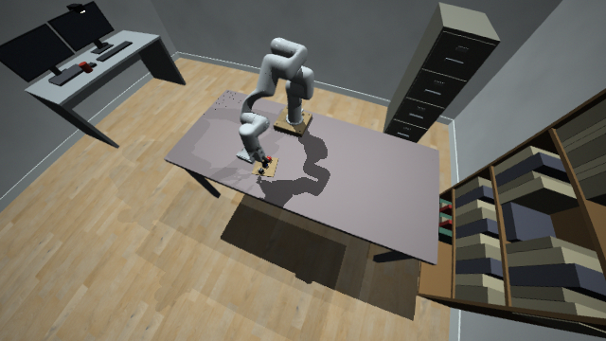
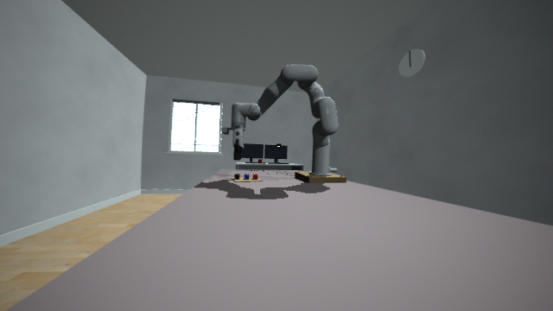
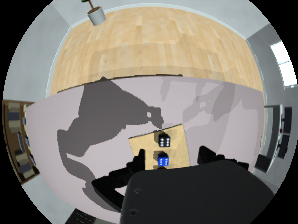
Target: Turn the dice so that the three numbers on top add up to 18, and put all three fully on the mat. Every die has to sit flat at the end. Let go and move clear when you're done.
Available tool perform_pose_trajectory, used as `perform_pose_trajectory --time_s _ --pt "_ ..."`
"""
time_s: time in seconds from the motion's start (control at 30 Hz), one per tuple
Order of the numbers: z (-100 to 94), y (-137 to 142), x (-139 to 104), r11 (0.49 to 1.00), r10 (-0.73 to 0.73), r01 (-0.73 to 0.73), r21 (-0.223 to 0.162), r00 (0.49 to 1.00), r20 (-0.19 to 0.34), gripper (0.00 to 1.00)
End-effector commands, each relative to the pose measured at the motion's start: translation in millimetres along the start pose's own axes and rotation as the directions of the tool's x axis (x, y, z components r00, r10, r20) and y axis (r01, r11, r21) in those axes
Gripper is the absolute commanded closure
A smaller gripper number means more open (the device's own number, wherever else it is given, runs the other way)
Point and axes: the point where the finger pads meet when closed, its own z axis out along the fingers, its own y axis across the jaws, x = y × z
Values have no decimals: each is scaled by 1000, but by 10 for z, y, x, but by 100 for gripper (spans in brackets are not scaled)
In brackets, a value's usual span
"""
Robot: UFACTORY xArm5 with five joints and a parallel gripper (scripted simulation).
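The black die (image 1: 260, 171) (image 2: 237, 176) (image 3: 164, 140) sits flat on the tan mat (image 1: 272, 173) (image 2: 248, 180) (image 3: 180, 137), near its front edge. Its top seems to show six white pips. The blue die (image 2: 246, 176) (image 3: 163, 161) sits flat in the middle; its top looks like six, but the pips are small. The red die (image 1: 268, 157) (image 2: 255, 176) sits on the mat beyond the blue one; its top number is unreadable. My gripper (image 2: 238, 158) (image 3: 173, 157) is open and empty, raised above the mat. It hides the blue die in the top view and nearly all of the red die in the wrist view.
The arm's wooden base plate (image 1: 284, 126) (image 2: 341, 179) stands at the back of the grey table (image 1: 379, 189) (image 2: 302, 242). The table's front edge runs close to the mat. A desk with monitors, a filing cabinet and a bookshelf stand away from the table.
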Motion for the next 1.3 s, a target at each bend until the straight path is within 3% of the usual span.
perform_pose_trajectory --time_s 0.0,0.6,1.27 --pt "-103 4 15 1000 0 0 0 1000 -5 0" --pt "-780 28 12 1000 0 0 0 1000 -5 0" --pt "-828 30 12 1000 0 0 0 1000 -5 0"
